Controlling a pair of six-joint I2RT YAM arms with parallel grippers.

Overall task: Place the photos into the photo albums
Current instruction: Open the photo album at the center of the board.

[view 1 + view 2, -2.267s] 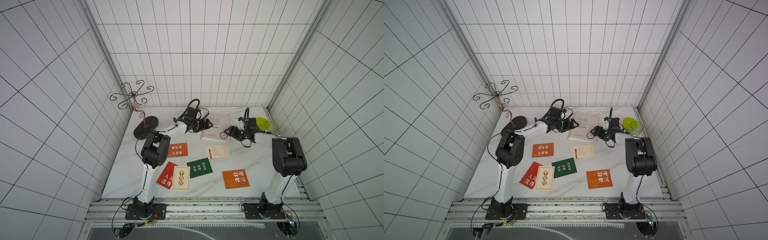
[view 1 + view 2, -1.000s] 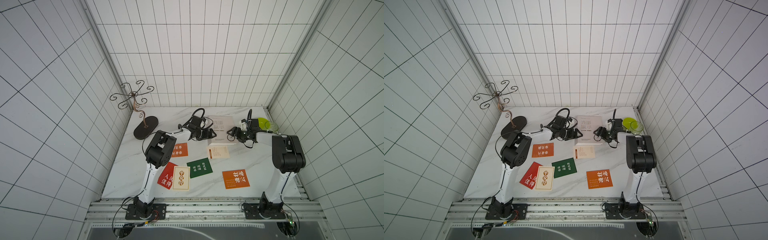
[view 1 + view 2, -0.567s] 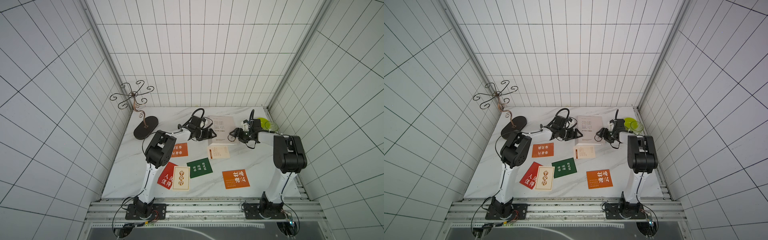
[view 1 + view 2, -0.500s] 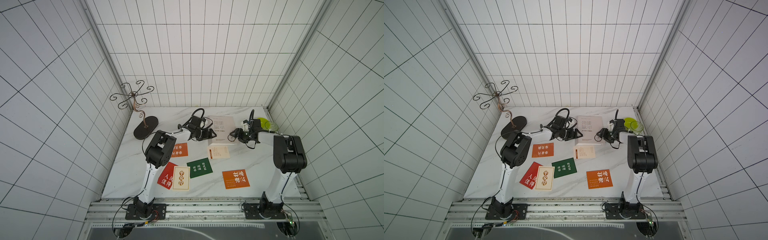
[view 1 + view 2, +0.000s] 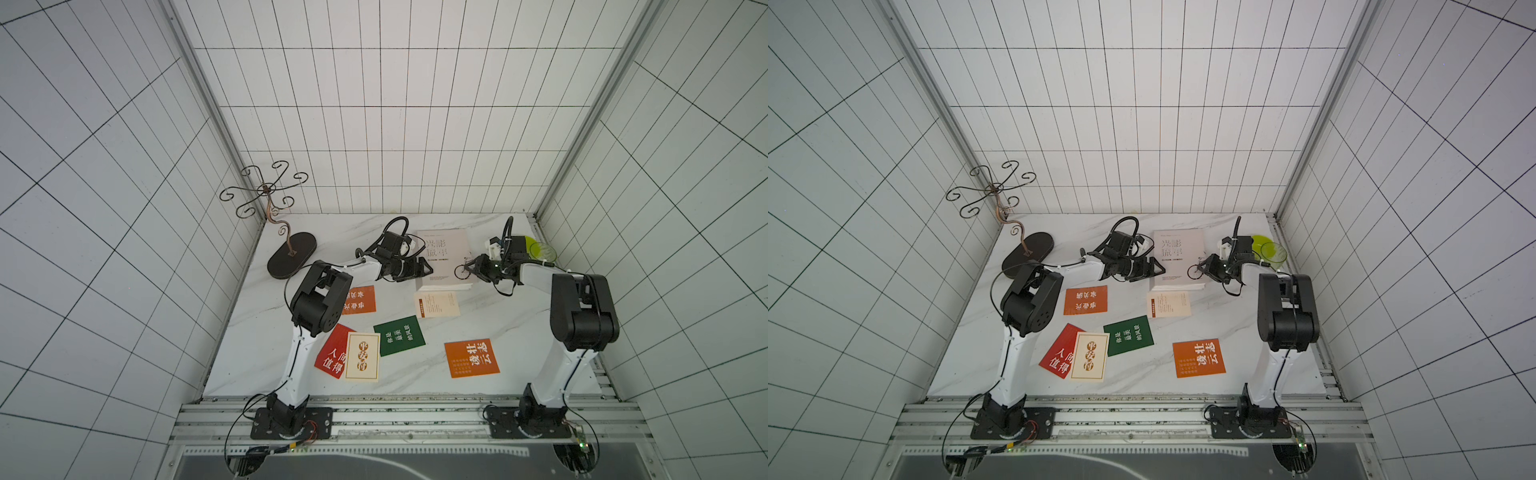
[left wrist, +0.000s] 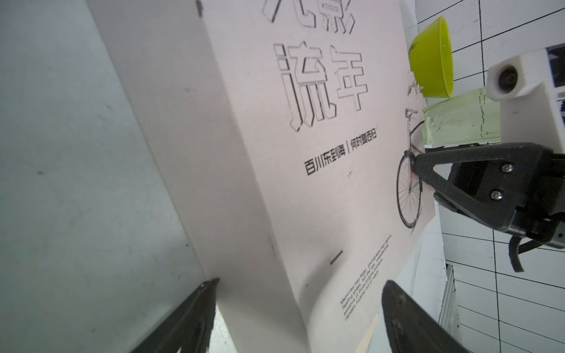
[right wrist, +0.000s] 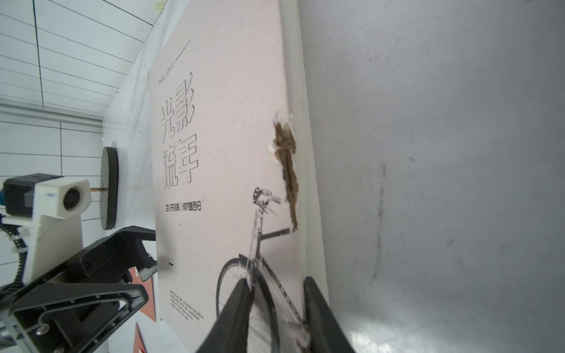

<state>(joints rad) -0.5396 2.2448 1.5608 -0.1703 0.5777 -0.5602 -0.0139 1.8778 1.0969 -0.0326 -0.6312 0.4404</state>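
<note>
Lying closed, album (image 5: 444,257) sits near six cards (image 5: 399,336)

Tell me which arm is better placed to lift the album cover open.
Right. The right gripper straddles the photo album's free cover edge by the bicycle drawing. The left gripper stands wide open at the spine side, where the cover hinges.

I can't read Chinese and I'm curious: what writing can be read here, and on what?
"光影流年": album cover
"百川东到海 | 何时复西归": album cover, lower down
"人间值得": red card
"你是最美的风景": green card
"壮志凌云": nearer orange card
Too small to read: farther orange card, cream cards, cover's fine print.
</note>
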